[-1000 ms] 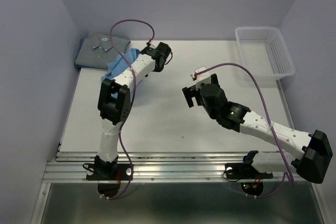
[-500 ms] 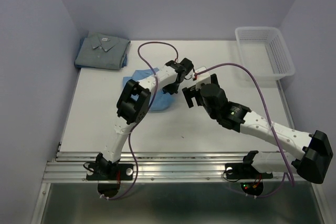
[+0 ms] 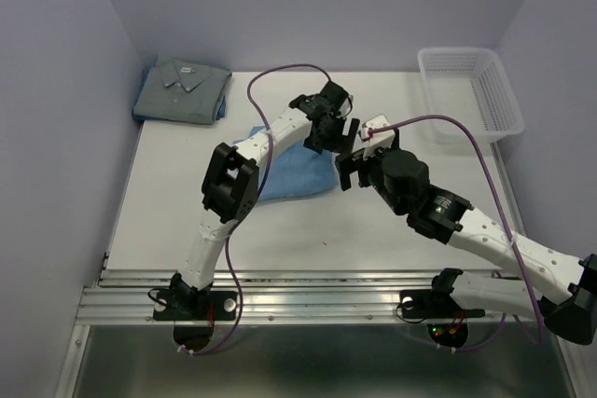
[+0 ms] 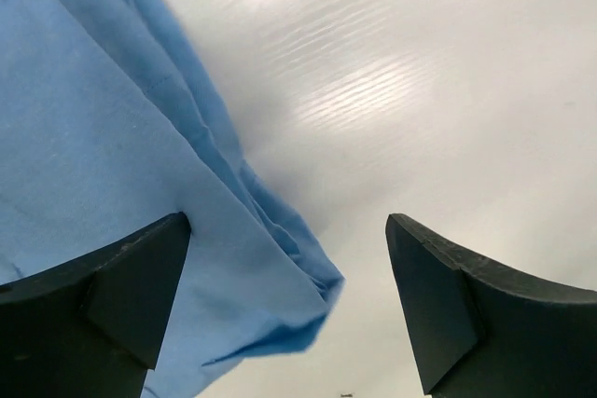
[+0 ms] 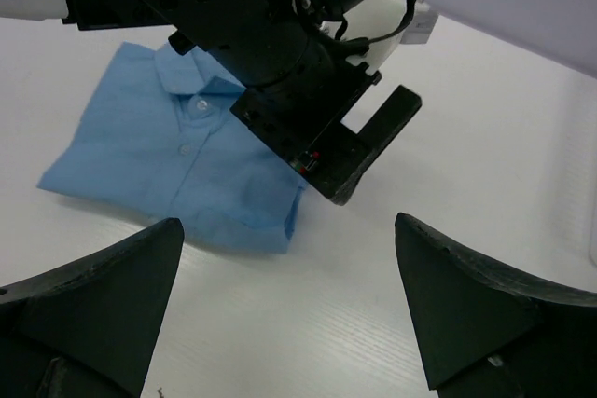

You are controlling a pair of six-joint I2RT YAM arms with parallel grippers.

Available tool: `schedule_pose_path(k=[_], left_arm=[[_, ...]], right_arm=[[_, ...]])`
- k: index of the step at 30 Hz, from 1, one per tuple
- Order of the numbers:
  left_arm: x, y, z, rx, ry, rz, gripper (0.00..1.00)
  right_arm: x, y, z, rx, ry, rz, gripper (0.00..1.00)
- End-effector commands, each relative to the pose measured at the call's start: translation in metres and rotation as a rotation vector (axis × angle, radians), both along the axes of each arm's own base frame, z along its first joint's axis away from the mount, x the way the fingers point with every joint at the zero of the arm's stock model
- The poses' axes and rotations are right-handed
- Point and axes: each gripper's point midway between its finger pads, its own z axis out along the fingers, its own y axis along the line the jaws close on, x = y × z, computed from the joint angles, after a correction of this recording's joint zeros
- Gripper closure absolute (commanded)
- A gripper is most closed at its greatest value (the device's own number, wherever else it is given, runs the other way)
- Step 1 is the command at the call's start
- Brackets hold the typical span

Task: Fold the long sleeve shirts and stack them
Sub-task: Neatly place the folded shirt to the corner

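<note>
The light sky-blue long sleeve shirt (image 3: 291, 174) lies folded in the middle of the table, collar and buttons up (image 5: 177, 160). My left gripper (image 3: 326, 140) hovers over its right edge, open, with nothing held. In the left wrist view a corner of the shirt (image 4: 103, 156) lies below the open left gripper (image 4: 287, 223). The duller grey-blue shirt (image 3: 182, 90) rests folded at the back left corner. My right gripper (image 3: 353, 165) is open, just right of the blue shirt, facing the left arm's wrist (image 5: 280, 62). Nothing sits between the right gripper's (image 5: 289, 226) fingers.
A white mesh basket (image 3: 471, 90) stands at the back right corner. Purple cables loop off both arms. The two grippers are very close together above the white table (image 3: 187, 216).
My left gripper carried the light blue shirt from the back left to the table's middle, then opened and let it go. The shirt now lies flat. My right arm rose slightly.
</note>
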Motion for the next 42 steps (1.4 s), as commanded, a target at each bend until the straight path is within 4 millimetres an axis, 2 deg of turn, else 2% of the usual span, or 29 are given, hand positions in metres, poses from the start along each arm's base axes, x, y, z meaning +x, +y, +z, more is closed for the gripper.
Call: schedule_pose_path(k=[1, 4, 6, 8, 9, 10, 11, 12, 13, 14, 16, 18, 19, 20, 21, 22, 23, 24, 25, 26, 27, 28, 29, 31, 34, 36, 37, 40, 42], left_arm=[[0.008, -0.024, 0.142, -0.250, -0.226, -0.074, 0.01], [0.008, -0.016, 0.173, -0.271, -0.302, -0.080, 0.01], [0.010, -0.004, 0.179, -0.257, -0.319, -0.052, 0.01], [0.013, 0.015, 0.192, -0.258, -0.346, 0.003, 0.01], [0.024, 0.037, 0.192, -0.245, -0.355, 0.066, 0.01], [0.025, 0.055, 0.172, -0.219, -0.312, 0.122, 0.01], [0.029, 0.073, 0.189, -0.251, -0.354, 0.176, 0.01], [0.042, 0.106, 0.186, -0.242, -0.361, 0.267, 0.01], [0.039, 0.127, 0.159, -0.219, -0.307, 0.339, 0.01], [0.040, 0.145, 0.176, -0.254, -0.356, 0.389, 0.01], [0.038, 0.192, 0.161, -0.245, -0.352, 0.526, 0.01], [0.032, 0.213, 0.151, -0.241, -0.339, 0.582, 0.01], [0.028, 0.231, 0.134, -0.218, -0.317, 0.624, 0.01], [0.023, 0.238, 0.136, -0.221, -0.328, 0.646, 0.01], [0.017, 0.249, 0.120, -0.190, -0.309, 0.680, 0.01], [0.016, 0.261, 0.115, -0.161, -0.316, 0.726, 0.01], [0.014, 0.271, 0.111, -0.156, -0.314, 0.758, 0.01], [0.012, 0.275, 0.105, -0.158, -0.300, 0.765, 0.01], [0.006, 0.280, 0.091, -0.143, -0.274, 0.774, 0.01], [0.011, 0.282, 0.089, -0.159, -0.295, 0.773, 0.01], [0.007, 0.283, 0.076, -0.173, -0.271, 0.758, 0.01], [0.016, 0.281, 0.072, -0.201, -0.283, 0.747, 0.01], [0.020, 0.280, 0.067, -0.219, -0.270, 0.733, 0.01], [0.029, 0.277, 0.051, -0.222, -0.240, 0.703, 0.01], [0.038, 0.277, 0.035, -0.195, -0.216, 0.679, 0.05], [0.041, 0.275, 0.018, -0.189, -0.183, 0.668, 0.15], [0.044, 0.275, 0.010, -0.182, -0.171, 0.664, 0.20], [0.050, 0.273, 0.005, -0.192, -0.165, 0.651, 0.22], [0.052, 0.272, -0.008, -0.177, -0.138, 0.642, 0.34]], right_arm=[[-0.015, 0.007, 0.034, 0.140, -0.038, 0.073, 0.00], [-0.026, 0.011, 0.052, 0.216, -0.060, 0.130, 0.00], [-0.031, 0.011, 0.060, 0.251, -0.067, 0.149, 0.00], [-0.033, 0.011, 0.064, 0.274, -0.066, 0.150, 0.00], [-0.032, 0.010, 0.064, 0.279, -0.064, 0.147, 0.00], [-0.032, 0.009, 0.065, 0.290, -0.062, 0.136, 0.00], [-0.029, 0.011, 0.061, 0.297, -0.048, 0.124, 0.00], [-0.026, 0.010, 0.063, 0.303, -0.048, 0.100, 0.00], [-0.023, 0.010, 0.061, 0.304, -0.041, 0.080, 0.00], [-0.015, 0.015, 0.051, 0.290, -0.014, 0.057, 0.00], [0.000, 0.017, 0.047, 0.297, 0.009, 0.010, 0.00], [0.025, 0.030, 0.021, 0.286, 0.105, 0.049, 0.00], [0.036, 0.035, 0.026, 0.321, 0.130, 0.076, 0.00], [0.045, 0.041, 0.021, 0.357, 0.181, 0.106, 0.00], [0.060, 0.055, -0.007, 0.341, 0.276, 0.168, 0.00], [0.067, 0.063, -0.017, 0.328, 0.305, 0.177, 0.00], [0.079, 0.070, -0.012, 0.287, 0.286, 0.188, 0.00], [0.089, 0.073, -0.024, 0.244, 0.304, 0.177, 0.00], [0.109, 0.071, -0.056, 0.181, 0.348, 0.119, 0.00], [0.127, 0.065, -0.052, 0.165, 0.327, 0.080, 0.00], [0.137, 0.065, -0.061, 0.164, 0.348, 0.081, 0.00], [0.151, 0.060, -0.083, 0.168, 0.397, 0.066, 0.00], [0.161, 0.061, -0.081, 0.203, 0.412, 0.054, 0.00], [0.169, 0.067, -0.098, 0.207, 0.453, 0.076, 0.00], [0.180, 0.079, -0.102, 0.208, 0.462, 0.138, 0.06], [0.185, 0.088, -0.125, 0.199, 0.509, 0.158, 0.19], [0.191, 0.090, -0.134, 0.194, 0.525, 0.144, 0.20], [0.201, 0.090, -0.144, 0.185, 0.526, 0.117, 0.19], [0.203, 0.090, -0.151, 0.175, 0.533, 0.110, 0.20]])
